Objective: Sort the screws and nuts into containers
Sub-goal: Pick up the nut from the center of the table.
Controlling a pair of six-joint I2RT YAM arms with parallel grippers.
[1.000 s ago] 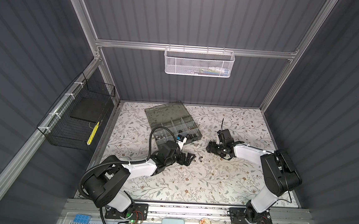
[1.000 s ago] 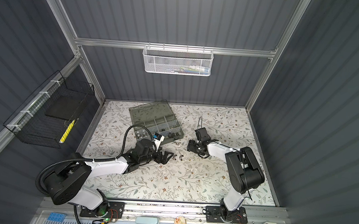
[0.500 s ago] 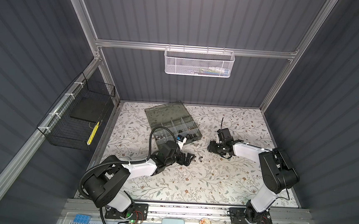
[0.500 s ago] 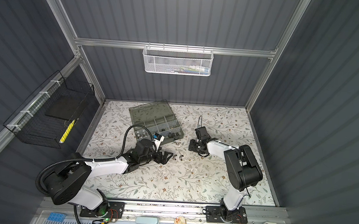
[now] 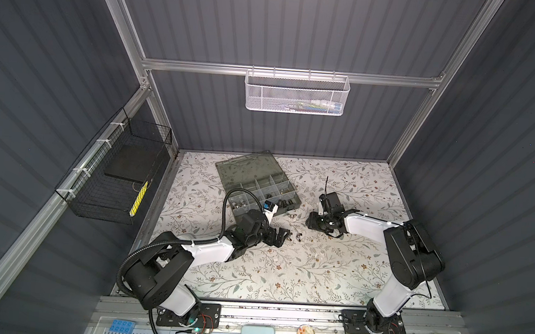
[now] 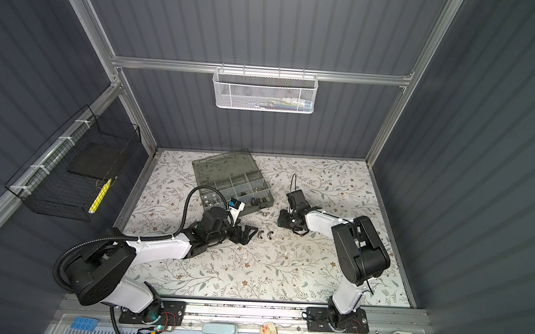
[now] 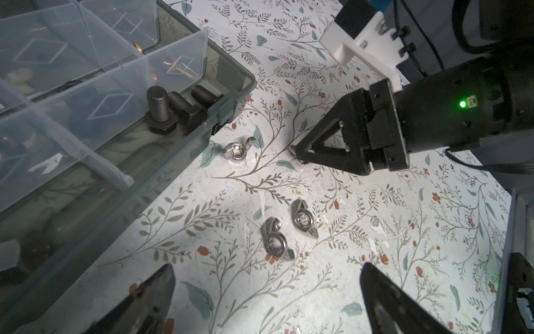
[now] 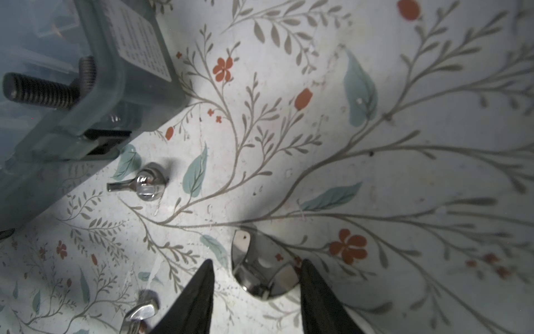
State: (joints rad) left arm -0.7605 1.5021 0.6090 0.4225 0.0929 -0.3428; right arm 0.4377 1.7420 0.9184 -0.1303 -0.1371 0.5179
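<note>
Well, the right gripper [image 8: 257,260] flanks a shiny curved wing nut [image 8: 263,271] with its black tapered fingers on the floral mat [image 8: 375,173]; whether they pinch it, I cannot tell. The left gripper [image 7: 267,269] gapes wide near two more wing nuts [image 7: 276,241]. Black threaded bolts [image 7: 157,110] sit in the grey-green organizer case [image 7: 173,162], corner compartment.

Place: robot lab test cell
Enclosure: grey ribbed wall panels [image 5: 301,31] on an aluminium frame [image 5: 292,73]
Rig: left arm [image 5: 208,250] and right arm [image 5: 365,226] bolted to a front rail [image 5: 281,314]
Work surface: floral-papered tabletop [image 5: 284,272]
</note>
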